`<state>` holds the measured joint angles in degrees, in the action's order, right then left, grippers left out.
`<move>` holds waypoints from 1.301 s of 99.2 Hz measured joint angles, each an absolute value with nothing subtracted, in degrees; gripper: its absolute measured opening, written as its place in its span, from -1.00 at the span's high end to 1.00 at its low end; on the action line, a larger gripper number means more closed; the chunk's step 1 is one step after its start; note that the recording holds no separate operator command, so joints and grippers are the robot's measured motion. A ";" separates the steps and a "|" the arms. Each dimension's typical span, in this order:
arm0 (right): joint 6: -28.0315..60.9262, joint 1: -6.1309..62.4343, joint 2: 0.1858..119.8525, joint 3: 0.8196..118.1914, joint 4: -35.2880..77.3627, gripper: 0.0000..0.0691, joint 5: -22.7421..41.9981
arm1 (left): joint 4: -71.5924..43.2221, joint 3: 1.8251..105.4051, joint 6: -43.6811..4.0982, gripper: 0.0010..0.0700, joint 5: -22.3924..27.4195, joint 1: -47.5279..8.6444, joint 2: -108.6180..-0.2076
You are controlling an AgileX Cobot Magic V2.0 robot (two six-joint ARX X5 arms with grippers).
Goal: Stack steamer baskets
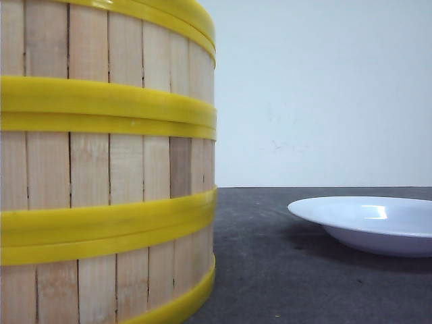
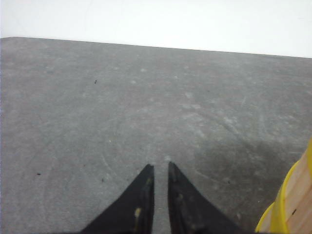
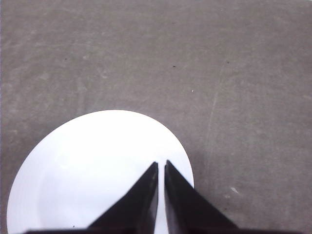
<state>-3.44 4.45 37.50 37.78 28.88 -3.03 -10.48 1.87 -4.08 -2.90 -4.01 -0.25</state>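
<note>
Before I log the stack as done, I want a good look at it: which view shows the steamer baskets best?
The front view: the steamer baskets fill its left half, stacked, slats and yellow bands clear. The left wrist view catches only a sliver of one basket's edge beside the left gripper. The right wrist view shows none.

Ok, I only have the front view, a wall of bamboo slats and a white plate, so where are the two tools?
Observer: The left tool is over bare grey table, fingers nearly together, holding nothing.
Operator: Is it near the baskets?
Observer: An edge of the steamer baskets shows at the corner of its wrist view, apart from the fingers.
Operator: And the right one?
Observer: The right tool is above the white plate, also closed and empty.
</note>
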 joint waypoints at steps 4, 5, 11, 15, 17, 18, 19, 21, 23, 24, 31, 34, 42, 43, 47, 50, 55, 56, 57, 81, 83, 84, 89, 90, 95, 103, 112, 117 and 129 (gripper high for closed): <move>-3.44 4.45 37.50 37.78 28.88 0.95 -3.03 | -10.48 1.87 -4.08 0.96 -2.90 -4.01 -0.25; -3.44 4.45 37.50 37.78 28.88 0.95 -3.03 | -10.48 1.87 -4.08 0.96 -2.90 -4.01 -0.25; -3.44 4.45 37.50 37.78 28.88 0.95 -3.03 | -10.48 1.87 -4.08 0.96 -2.87 -4.01 -0.25; -3.44 4.45 37.50 37.78 28.88 0.95 -3.03 | -10.48 1.87 -4.08 0.96 -2.87 -4.01 -0.25; -3.44 4.45 37.50 37.78 28.88 0.95 -3.03 | -10.48 1.87 -4.08 0.96 -2.87 -4.01 -0.25; -3.44 4.45 37.50 37.78 28.88 0.95 -3.03 | -10.48 1.87 -4.08 0.96 -2.87 -4.01 -0.25; -3.44 4.45 37.50 37.78 28.88 0.95 -3.03 | -10.48 1.87 -4.08 0.96 -2.87 -4.01 -0.25; -3.44 4.45 37.50 37.78 28.88 0.95 -3.01 | -10.48 1.87 -4.05 0.96 -2.87 -4.01 -0.25; -3.44 4.45 37.50 37.78 28.88 0.95 -3.01 | -10.48 1.87 -4.05 0.96 -2.87 -4.01 -0.25; -3.44 4.45 37.50 37.78 28.88 0.95 -3.03 | -10.48 1.87 -4.05 0.96 -2.87 -4.01 -0.25; -3.44 4.45 37.50 37.78 28.88 0.95 -3.03 | -10.48 1.87 -4.05 0.96 -2.87 -4.01 -0.25; -3.44 4.45 37.50 37.78 28.88 0.95 -3.03 | -10.48 1.87 -4.05 0.96 -2.87 -4.01 -0.25; -3.44 4.45 37.50 37.78 28.88 0.95 -3.03 | -10.48 1.87 -4.08 0.96 -2.87 -4.01 -0.25; -3.44 4.45 37.50 37.78 28.88 0.95 -3.03 | -10.48 1.87 -4.05 0.96 -2.87 -4.01 -0.25; -3.44 4.45 37.50 37.78 28.88 0.95 -3.03 | -10.48 1.87 -4.08 0.96 -2.90 -4.01 -0.25; -3.46 4.45 37.50 37.78 28.86 0.95 -3.03 | -10.48 1.87 -4.05 0.96 -2.90 -4.01 -0.25; -3.44 4.45 37.34 37.78 28.69 0.95 -3.01 | -10.48 1.87 -4.05 0.96 -2.90 -4.01 -0.25; -3.44 4.45 37.23 37.76 28.62 0.95 -2.96 | -10.48 1.87 -4.05 0.96 -2.90 -4.01 -0.25; -3.44 4.45 37.08 37.71 28.56 0.95 -2.90 | -10.48 1.87 -4.05 0.96 -2.87 -4.01 -0.25; -2.74 2.70 24.69 31.29 24.47 0.95 0.91 | -10.48 1.87 -4.03 0.96 -2.85 -4.03 -0.25; -2.72 2.44 23.44 30.26 24.45 0.95 1.23 | -10.48 1.87 -4.03 0.96 -2.87 -4.03 -0.25; -2.72 2.33 22.83 29.71 24.40 0.95 1.30 | -10.48 1.87 -4.03 0.96 -2.87 -4.03 -0.25; -2.66 1.89 20.03 26.85 23.70 0.95 1.34 | -10.48 1.87 -4.03 0.96 -2.85 -4.03 -0.25; -2.63 1.78 19.53 26.24 23.49 0.95 1.41 | -10.48 1.87 -4.03 0.96 -2.85 -4.03 -0.25; -2.55 1.63 17.02 23.09 22.24 0.95 1.54 | -10.48 1.87 -4.03 0.96 -2.85 -4.03 -0.25; -2.37 1.65 12.84 17.80 20.03 0.95 1.04 | -10.48 1.87 -4.03 0.96 -2.83 -4.03 -0.25; -2.35 1.65 8.23 12.23 17.30 0.95 0.01 | -10.48 1.87 -4.03 0.96 -2.85 -4.03 -0.25; -2.35 1.65 6.04 9.65 16.03 0.95 0.01 | -10.48 1.87 -4.03 0.96 -2.83 -4.03 -0.25; -2.35 1.65 1.56 4.99 13.78 0.95 -0.03 | -10.48 1.87 -4.03 0.96 -2.83 -4.03 -0.25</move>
<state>-2.35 1.65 1.56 4.99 13.78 -0.03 -10.48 1.87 -4.03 -2.83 -4.03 -0.25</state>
